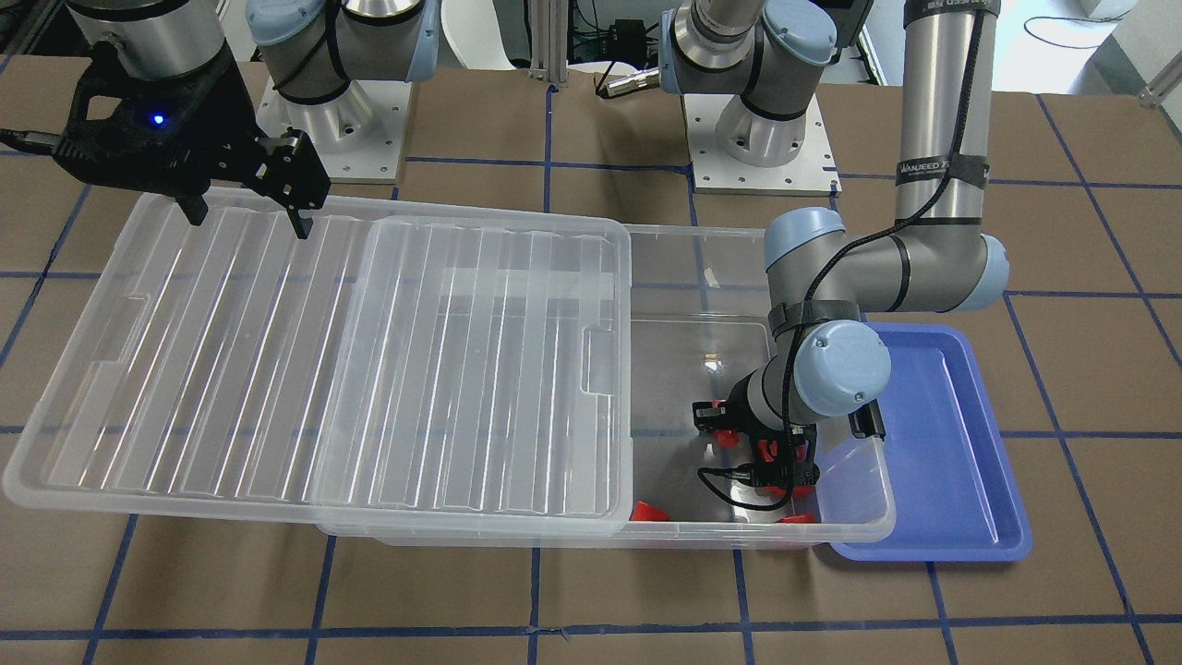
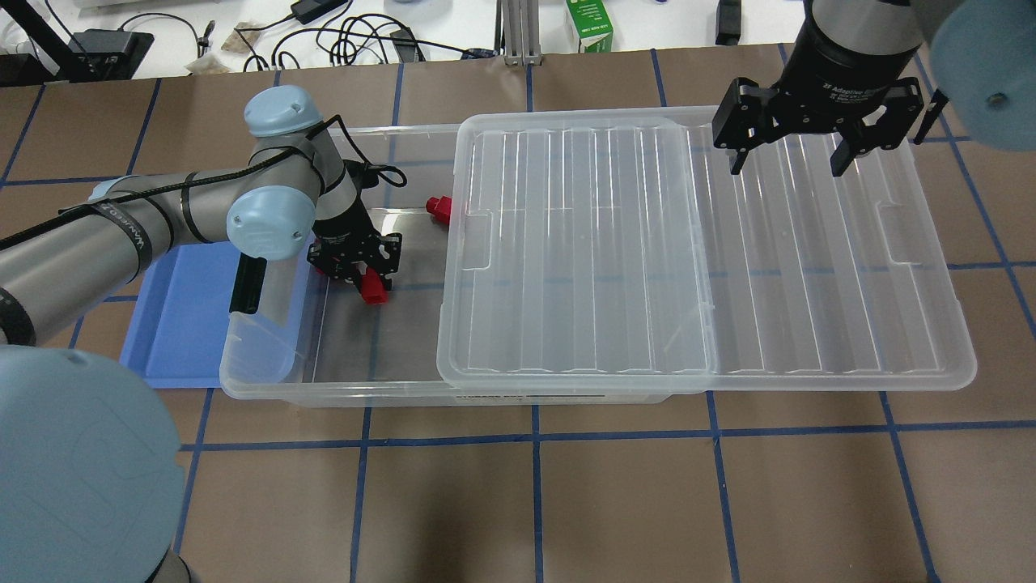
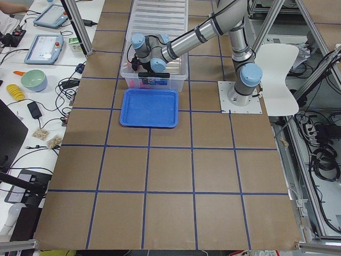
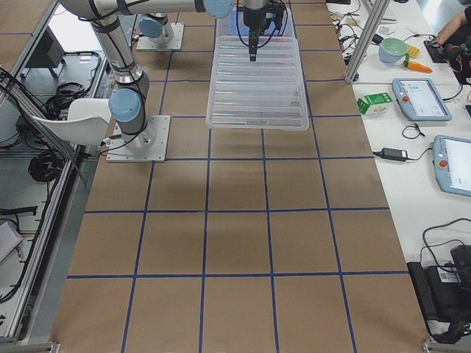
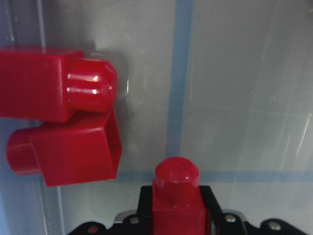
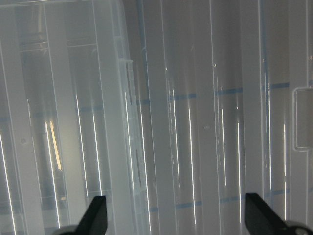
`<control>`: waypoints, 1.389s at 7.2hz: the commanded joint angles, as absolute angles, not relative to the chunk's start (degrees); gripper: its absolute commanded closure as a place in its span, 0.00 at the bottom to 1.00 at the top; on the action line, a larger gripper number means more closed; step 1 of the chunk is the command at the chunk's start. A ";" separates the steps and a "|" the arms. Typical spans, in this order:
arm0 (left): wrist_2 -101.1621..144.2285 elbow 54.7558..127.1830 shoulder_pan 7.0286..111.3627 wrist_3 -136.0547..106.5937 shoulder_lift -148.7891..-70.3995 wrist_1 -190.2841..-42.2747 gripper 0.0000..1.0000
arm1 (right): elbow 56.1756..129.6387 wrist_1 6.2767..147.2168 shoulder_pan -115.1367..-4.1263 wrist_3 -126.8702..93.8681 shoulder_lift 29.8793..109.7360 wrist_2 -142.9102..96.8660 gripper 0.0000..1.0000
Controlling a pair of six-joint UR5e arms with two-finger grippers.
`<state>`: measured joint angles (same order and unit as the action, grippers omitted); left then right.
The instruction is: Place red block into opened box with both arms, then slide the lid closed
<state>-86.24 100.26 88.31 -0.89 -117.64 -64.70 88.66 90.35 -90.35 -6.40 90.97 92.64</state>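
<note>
The left hand is down inside the uncovered end of the box, at the counter's left side, and it grips the red block between its fingers; the block lies flat, its long axis across the fingers, cube body pinched and narrow stub leading out to the side over the clear floor; whether the stub touches that floor I cannot tell, though it looks low and close. So the task's thing is already over its target, directly below the hand, and the coming move looks like a plain release, not a reach. In the left wrist view two loose blocks lie on the floor just off to one side of the held one, touching each other, their stubs pointing opposite ways across the view; the drop spot ahead of the stub is bare. The lid covers the box's right half and overhangs onto the counter beyond the box's right end; its long axis runs along the box's length, so closing means sliding it leftward along that line. The right hand is much the nearer to it; it hangs above the overhanging part near the lid's far edge, fingers spread wide and holding nothing. The left arm has to clear the opening before the lid comes across.
</note>
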 commanded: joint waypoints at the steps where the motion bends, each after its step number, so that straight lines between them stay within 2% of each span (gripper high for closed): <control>1: -86.22 99.33 88.16 -0.88 -116.38 -65.21 0.00 | 88.68 90.35 -90.35 -6.33 90.97 92.81 0.00; 3: -86.66 97.31 88.42 -0.97 -113.22 -65.82 0.00 | 88.51 90.35 -90.26 -5.98 90.97 92.90 0.00; 5: -86.57 90.13 88.50 -1.58 -110.14 -75.61 0.00 | 87.63 90.00 -87.90 -1.44 90.97 93.16 0.00; 8: -86.84 79.22 88.51 -1.49 -104.87 -88.31 0.00 | 85.43 87.72 -77.55 10.23 91.67 92.37 0.00; 10: -86.31 79.09 88.77 -1.49 -99.70 -91.04 0.00 | 85.69 87.89 -70.36 20.86 91.76 92.47 0.00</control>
<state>-86.69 79.39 88.64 -1.50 -102.97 -89.12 85.61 88.08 -75.23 13.93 91.69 92.64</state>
